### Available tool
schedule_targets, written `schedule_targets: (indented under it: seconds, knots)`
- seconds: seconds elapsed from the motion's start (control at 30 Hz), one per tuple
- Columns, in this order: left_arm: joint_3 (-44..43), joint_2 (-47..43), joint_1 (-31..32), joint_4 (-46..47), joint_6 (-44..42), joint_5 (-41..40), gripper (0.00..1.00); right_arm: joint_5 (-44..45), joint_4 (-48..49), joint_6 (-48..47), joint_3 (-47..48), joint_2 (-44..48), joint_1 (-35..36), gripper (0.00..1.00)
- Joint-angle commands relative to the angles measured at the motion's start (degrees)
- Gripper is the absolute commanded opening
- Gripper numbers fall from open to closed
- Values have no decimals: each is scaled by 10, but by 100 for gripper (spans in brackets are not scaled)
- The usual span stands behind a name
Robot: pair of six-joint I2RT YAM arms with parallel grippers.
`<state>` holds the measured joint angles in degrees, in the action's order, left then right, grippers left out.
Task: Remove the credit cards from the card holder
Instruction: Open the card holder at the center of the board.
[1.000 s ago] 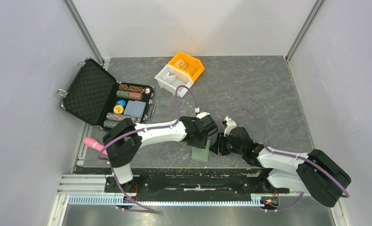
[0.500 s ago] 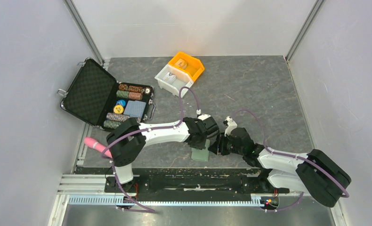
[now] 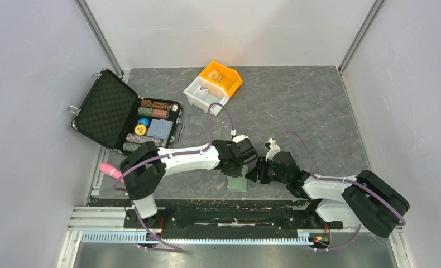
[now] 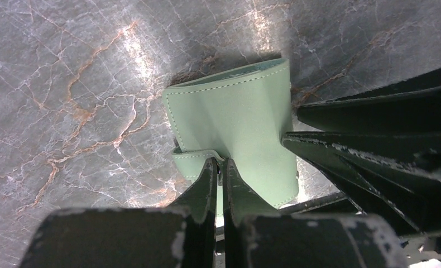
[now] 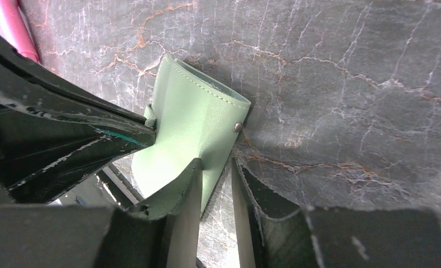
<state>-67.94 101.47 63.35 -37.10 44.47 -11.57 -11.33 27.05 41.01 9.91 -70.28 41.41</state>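
At the near edge of the table (image 3: pixel 296 111), your left gripper (image 4: pixel 219 167) is pinching the card holder (image 3: pixel 238 182) by its side tab (image 4: pixel 193 159), likely anchoring it, while your right gripper (image 5: pixel 217 167), jaws parted, is straddling its snap edge.

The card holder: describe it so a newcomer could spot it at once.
On the grey marbled table, near the front edge, the jaws of the left arm and right arm meet. There, the flat pale sage-green folded card holder is the only green thing, with stitched edges and a snap tab.
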Motion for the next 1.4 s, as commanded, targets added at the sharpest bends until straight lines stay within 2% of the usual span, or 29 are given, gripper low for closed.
schedule_targets:
  seconds: [0.0,0.1,0.2,0.5,0.67,0.7,0.77,0.83,1.0,1.2,1.37]
  knots:
    - [19,-44,2,42,8,21,2,-2,3,8,-12,-16,0,26]
    - [25,-47,1,43,14,25,2,11,-13,-2,-6,-14,-2,17]
    - [32,-55,-2,43,18,24,2,34,-50,-30,10,-8,-6,1]
    - [54,-93,-10,55,26,36,2,43,-92,-76,26,-21,-29,0]
    - [76,-112,-16,78,30,51,2,18,-94,-78,34,-11,-36,0]
    - [77,-112,-16,78,32,50,2,14,-99,-77,39,-3,-38,2]
    - [80,-110,-20,78,33,49,2,12,-116,-72,49,23,-37,16]
    - [83,-113,-20,85,34,51,2,18,-134,-67,57,49,-37,26]
    - [91,-125,-22,102,33,55,2,23,-147,-48,57,102,-38,37]
    - [101,-137,-22,117,34,57,2,-39,-85,6,32,114,-38,52]
    - [105,-145,-22,131,35,66,2,-74,-36,29,21,92,-38,53]
